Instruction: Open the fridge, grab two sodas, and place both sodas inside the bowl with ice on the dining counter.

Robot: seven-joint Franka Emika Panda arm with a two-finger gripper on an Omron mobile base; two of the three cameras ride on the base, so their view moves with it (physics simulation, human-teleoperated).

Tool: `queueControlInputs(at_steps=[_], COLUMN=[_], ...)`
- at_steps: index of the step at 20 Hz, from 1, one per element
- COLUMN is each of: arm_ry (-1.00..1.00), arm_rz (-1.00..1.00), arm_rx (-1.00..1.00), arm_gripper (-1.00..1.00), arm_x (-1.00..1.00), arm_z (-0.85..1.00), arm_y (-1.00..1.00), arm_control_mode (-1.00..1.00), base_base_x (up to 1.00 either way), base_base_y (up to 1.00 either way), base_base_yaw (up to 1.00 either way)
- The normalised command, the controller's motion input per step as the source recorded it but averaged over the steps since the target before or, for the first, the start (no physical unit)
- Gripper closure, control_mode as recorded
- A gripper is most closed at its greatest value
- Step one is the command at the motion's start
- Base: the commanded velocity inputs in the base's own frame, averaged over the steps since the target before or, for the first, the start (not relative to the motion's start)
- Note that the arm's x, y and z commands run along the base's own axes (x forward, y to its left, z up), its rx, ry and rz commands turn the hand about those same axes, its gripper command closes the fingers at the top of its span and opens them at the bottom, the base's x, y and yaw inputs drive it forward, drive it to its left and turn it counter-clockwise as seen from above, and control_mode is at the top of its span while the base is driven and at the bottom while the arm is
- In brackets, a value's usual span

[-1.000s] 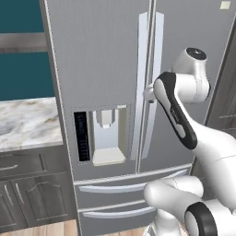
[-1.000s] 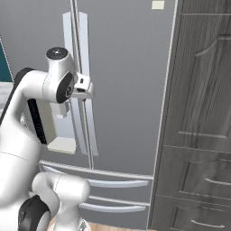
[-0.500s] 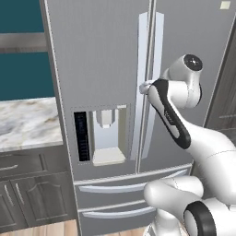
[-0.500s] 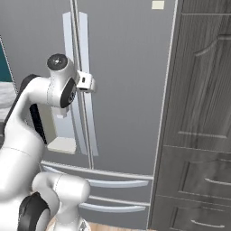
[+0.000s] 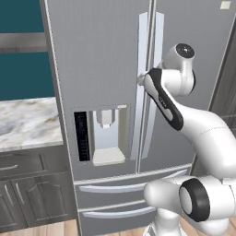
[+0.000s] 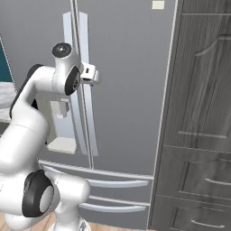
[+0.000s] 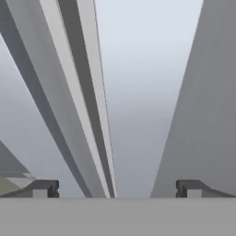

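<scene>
1. The fridge (image 5: pixel 106 83) stands shut straight ahead of the robot, between a marble counter (image 5: pixel 25 122) and dark cabinets (image 6: pixel 198 117).
2. The gripper (image 7: pixel 117 188) has its fingers spread wide, holding nothing.
3. It sits close against the fridge's door handles (image 6: pixel 80 85), at upper-door height.

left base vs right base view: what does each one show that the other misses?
Left base more fully: the water dispenser head-on, teal wall, marble countertop over dark cabinets. Right base more fully: the tall dark wood-grain cabinet beside the fridge. Both: closed fridge doors, the long vertical handles, bottom drawers, the arm reaching toward the handles.
</scene>
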Motion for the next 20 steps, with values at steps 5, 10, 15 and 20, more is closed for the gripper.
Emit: queueControlInputs(at_steps=[5,10,15,20], arm_ry=[0.00,-0.02,-0.08,0.00], arm_rz=[0.00,0.00,0.00,0.00], arm_rx=[0.00,0.00,0.00,0.00], arm_gripper=[-1.00,-1.00,-1.00,-1.00], arm_x=[0.27,0.13,0.05,0.40], arm_z=[0.00,0.00,0.00,0.00], arm_y=[-0.13,-0.29,-0.25,0.03], arm_control_mode=[-1.00,-1.00,-1.00,-1.00], base_base_x=[0.00,0.00,0.00,0.00], base_base_y=[0.00,0.00,0.00,0.00], base_base_yaw=[0.00,0.00,0.00,0.00])
